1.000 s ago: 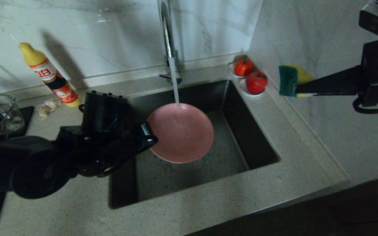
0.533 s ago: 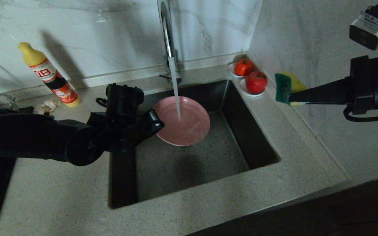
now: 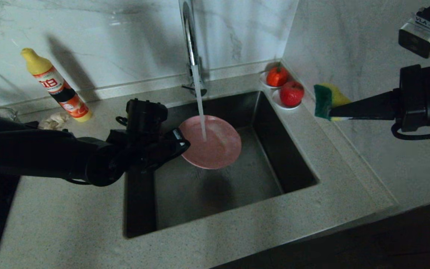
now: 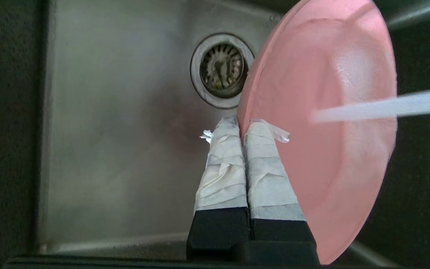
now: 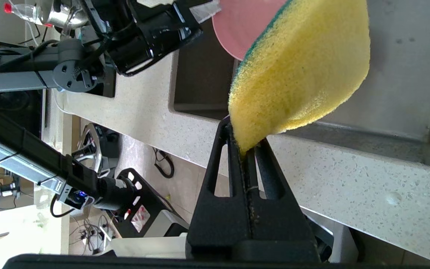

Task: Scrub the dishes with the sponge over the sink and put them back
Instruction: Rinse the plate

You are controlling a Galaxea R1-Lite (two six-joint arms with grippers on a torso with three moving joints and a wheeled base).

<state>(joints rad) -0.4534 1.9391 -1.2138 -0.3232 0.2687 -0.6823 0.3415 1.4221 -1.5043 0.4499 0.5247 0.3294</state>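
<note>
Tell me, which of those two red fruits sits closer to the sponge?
The larger red fruit, nearer the sink's front, on its white saucer. The smaller one sits deeper in the corner, farther from the sponge.

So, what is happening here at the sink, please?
The left gripper is shut on the rim of the round pink plate and holds it tilted over the dark steel sink, under the running stream from the tall chrome tap. The right gripper is shut on the yellow sponge with a green scouring face, off to the right above the speckled counter, apart from the plate. Scrubbing has not yet begun.
</note>
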